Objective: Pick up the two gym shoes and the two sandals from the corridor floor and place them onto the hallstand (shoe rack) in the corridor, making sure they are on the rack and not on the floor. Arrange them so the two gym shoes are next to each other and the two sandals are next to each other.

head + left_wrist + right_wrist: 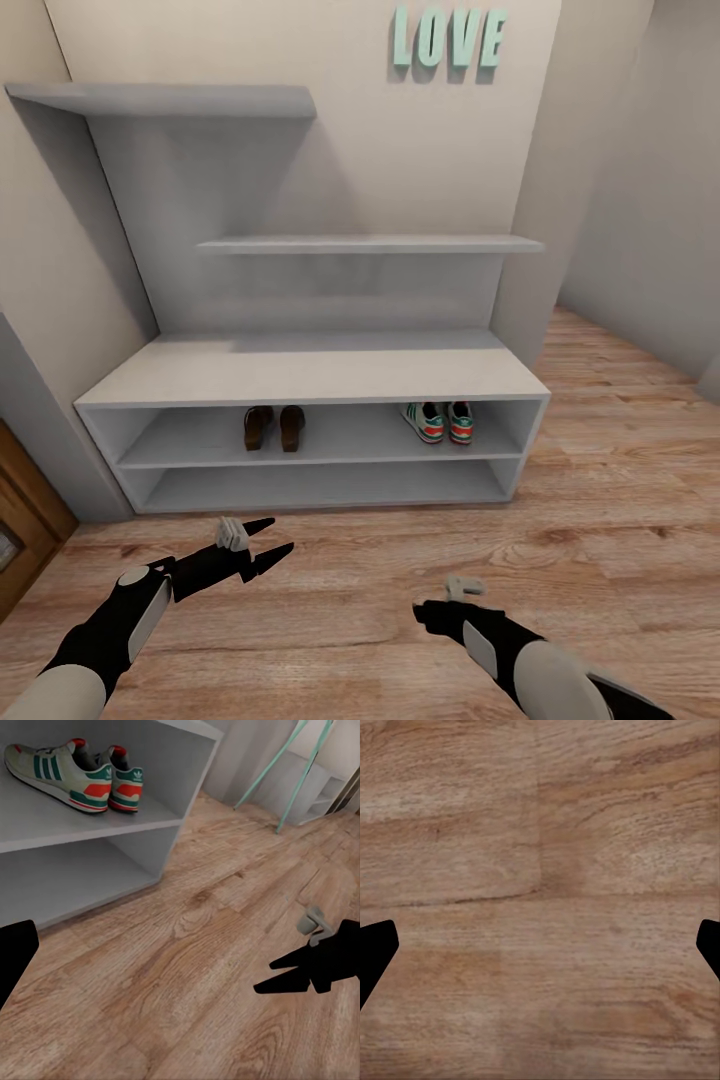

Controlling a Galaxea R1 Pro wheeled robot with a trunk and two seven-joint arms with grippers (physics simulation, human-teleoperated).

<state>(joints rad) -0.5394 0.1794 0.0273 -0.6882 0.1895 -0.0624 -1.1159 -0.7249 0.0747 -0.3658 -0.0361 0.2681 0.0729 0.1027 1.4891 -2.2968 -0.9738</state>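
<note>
Your left gripper (268, 538) and right gripper (540, 945) hang spread wide and empty over the floor (400, 590); sandals (274, 427) and gym shoes (439, 421) sit paired on the hallstand (310, 375), so nothing needs holding.

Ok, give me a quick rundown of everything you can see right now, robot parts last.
gym shoes: two, white with green stripes and red patches, side by side on the hallstand's upper bench tier, right part.
sandals: two, brown, side by side on the same tier, left of centre.
hallstand: one, light grey, two-tier bench with staggered wall shelves above.
LOVE letters: one sign, mint green, on the wall above the shelves.
corridor floor: brown wood planks, in front of the hallstand.
wooden door: brown, partly seen at far left.
left gripper: black, open, above the floor.
right gripper: black, open, holding nothing, facing the floor.
</note>
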